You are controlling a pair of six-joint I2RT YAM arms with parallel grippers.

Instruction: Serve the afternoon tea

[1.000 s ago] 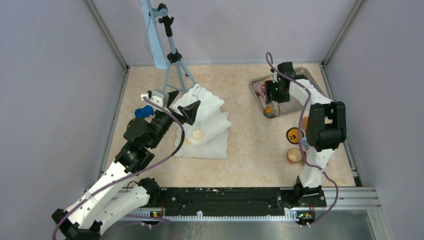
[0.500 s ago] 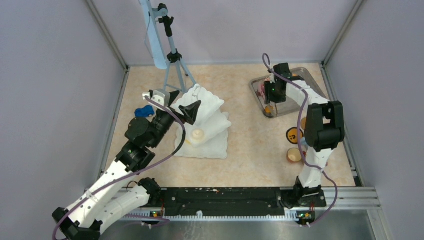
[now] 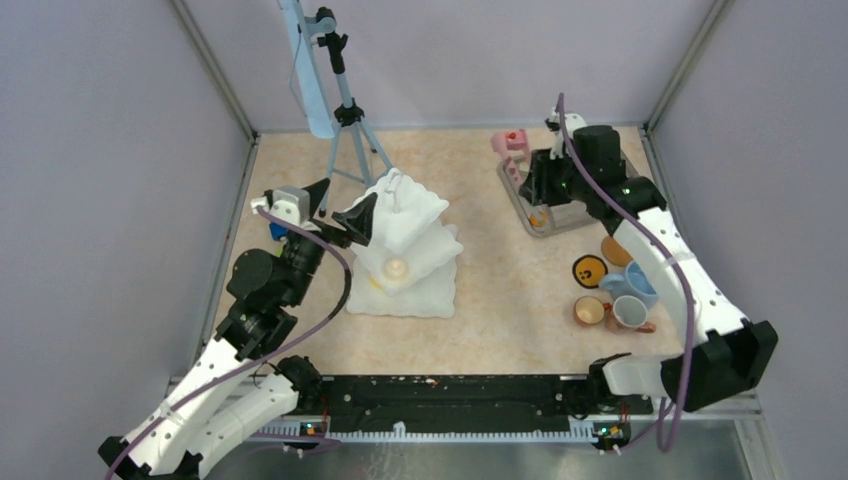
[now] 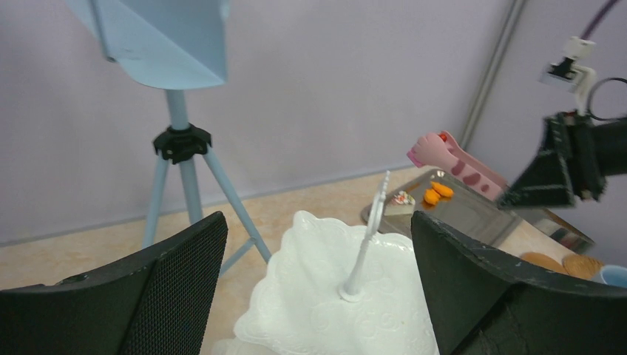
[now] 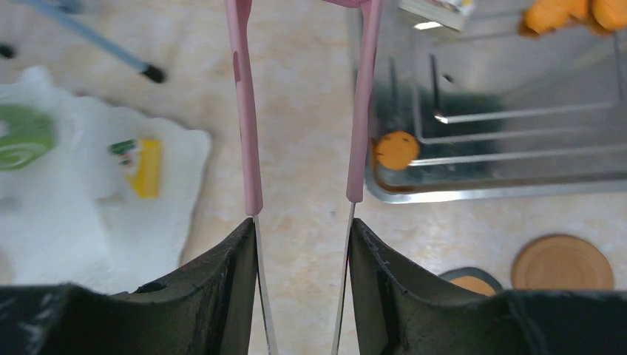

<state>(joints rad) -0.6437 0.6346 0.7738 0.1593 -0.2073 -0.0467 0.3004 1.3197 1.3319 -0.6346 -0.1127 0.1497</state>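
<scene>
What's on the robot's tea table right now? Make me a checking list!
Surface: beige table.
Job's things: cream pastry on white tiered stand; orange pastry in metal tray; orange-brown mug and pinkish mug on the table's right.
Clutter: blue toy car, blue tripod.
Grippers: left gripper open by the stand's top; right gripper shut on pink tongs.
Cables: purple cables along both arms.
Surroundings: lilac walls.

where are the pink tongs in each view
top external: tongs at upper right, by the far left corner of the tray.
left wrist: tongs right of centre, over the tray.
right wrist: two pink arms running up from bottom centre, tray to their right.
shared landmark: the metal tray.
</scene>
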